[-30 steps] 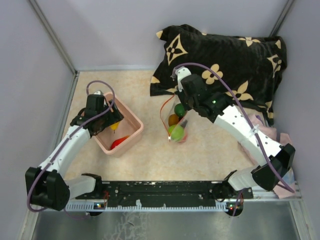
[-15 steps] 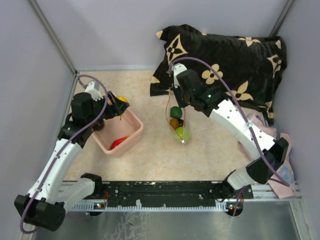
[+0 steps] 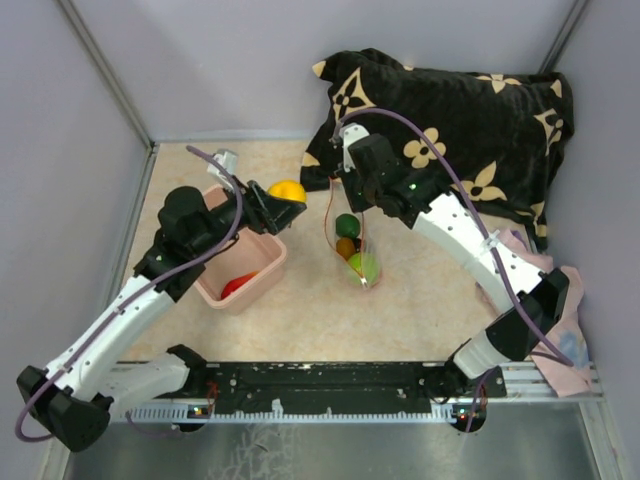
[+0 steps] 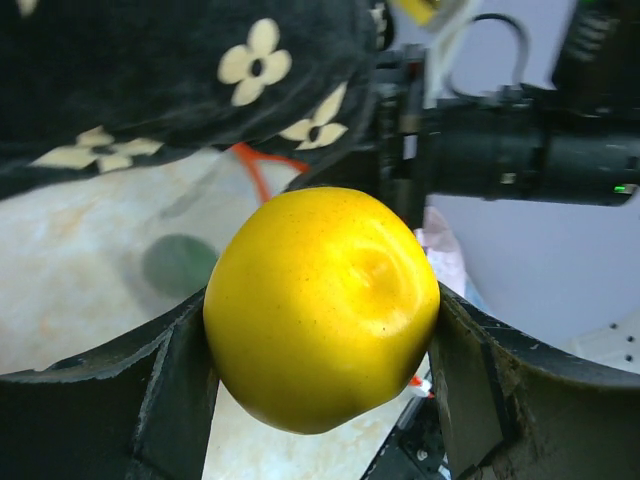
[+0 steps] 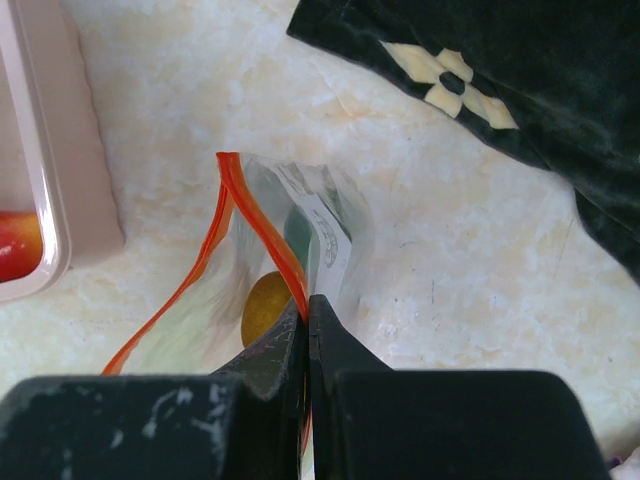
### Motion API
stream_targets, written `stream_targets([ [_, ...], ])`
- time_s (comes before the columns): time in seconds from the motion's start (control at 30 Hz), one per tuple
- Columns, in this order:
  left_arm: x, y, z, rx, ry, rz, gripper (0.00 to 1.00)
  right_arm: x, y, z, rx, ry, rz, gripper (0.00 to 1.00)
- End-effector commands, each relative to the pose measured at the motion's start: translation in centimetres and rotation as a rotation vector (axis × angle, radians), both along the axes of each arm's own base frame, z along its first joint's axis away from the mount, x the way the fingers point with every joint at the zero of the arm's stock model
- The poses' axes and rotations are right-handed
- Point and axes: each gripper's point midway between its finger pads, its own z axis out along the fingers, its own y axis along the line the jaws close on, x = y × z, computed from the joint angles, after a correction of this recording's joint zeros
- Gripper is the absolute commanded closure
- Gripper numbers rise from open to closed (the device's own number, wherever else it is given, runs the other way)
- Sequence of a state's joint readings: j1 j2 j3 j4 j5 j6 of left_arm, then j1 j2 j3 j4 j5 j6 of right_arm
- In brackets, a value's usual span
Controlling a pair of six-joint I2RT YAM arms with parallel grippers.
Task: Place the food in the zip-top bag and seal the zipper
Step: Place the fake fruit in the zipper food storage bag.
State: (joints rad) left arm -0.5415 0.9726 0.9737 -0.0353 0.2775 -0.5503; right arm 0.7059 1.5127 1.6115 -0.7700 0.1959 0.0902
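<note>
Food count: five pieces are visible. One yellow fruit [image 3: 286, 189] is clamped between the two fingers of the left tool [image 4: 322, 330], held above the bench beside the pink bin [image 3: 270, 262] and apart from the bag. Three pieces lie inside the zip-top bag [image 3: 352, 245]: one dark green piece [image 3: 347, 224] at the far end, one orange piece [image 3: 346, 246] in the middle and one light green piece [image 3: 362, 265] nearest the arm bases. One red piece [image 3: 238, 285] lies in the bin.

One bag and one bin are present, both on the bench [image 3: 300, 320], with the bag between the bin and the black flower-patterned cloth [image 3: 470, 110]. The zipper [image 5: 255, 215] shows as two red-orange runs that spread apart, so the mouth stands open.

The right tool [image 5: 308, 305] is closed on the bag's mouth edge, with its fingers pressed together over the strip.

Limits of view:
- The red piece is partly covered by the bin wall.
- The right tool's fingers hide the lower part of the bag in the right wrist view.
- The crinkled film blurs the contents.
- Contact between the bag's bottom and the bench cannot be determined.
</note>
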Motion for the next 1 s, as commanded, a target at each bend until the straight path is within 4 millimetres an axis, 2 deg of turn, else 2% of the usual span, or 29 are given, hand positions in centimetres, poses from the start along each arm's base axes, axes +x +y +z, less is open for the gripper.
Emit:
stream_targets([
  [0.0,-1.0,-3.1,5.0,-0.113,-0.175,-0.108,0.51,0.9,1.1,3.2,0.092,-0.064,0.006,1.00],
  [0.23,-1.1,-5.9,5.9,-0.253,-0.197,-0.135,0.51,0.8,1.7,3.4,0.127,-0.059,0.014,1.00],
  [0.37,-0.5,-7.4,4.8,-0.304,-0.152,-0.118,0.51,0.9,1.9,3.5,0.138,-0.063,0.015,1.00],
  [0.47,-0.2,-8.6,3.5,-0.291,-0.124,-0.128,0.51,1.1,2.0,3.8,0.144,-0.070,0.017,1.00],
  [0.57,0.2,-9.0,1.5,-0.273,-0.079,-0.113,0.51,1.2,1.9,4.0,0.141,-0.079,0.016,1.00],
  [0.8,1.0,-8.5,-3.6,-0.175,0.017,-0.046,0.51,1.3,1.7,4.5,0.145,-0.104,0.004,1.00],
  [0.97,1.6,-7.4,-6.2,-0.100,0.075,0.027,0.49,1.3,1.5,4.5,0.147,-0.113,0.002,1.00],
])
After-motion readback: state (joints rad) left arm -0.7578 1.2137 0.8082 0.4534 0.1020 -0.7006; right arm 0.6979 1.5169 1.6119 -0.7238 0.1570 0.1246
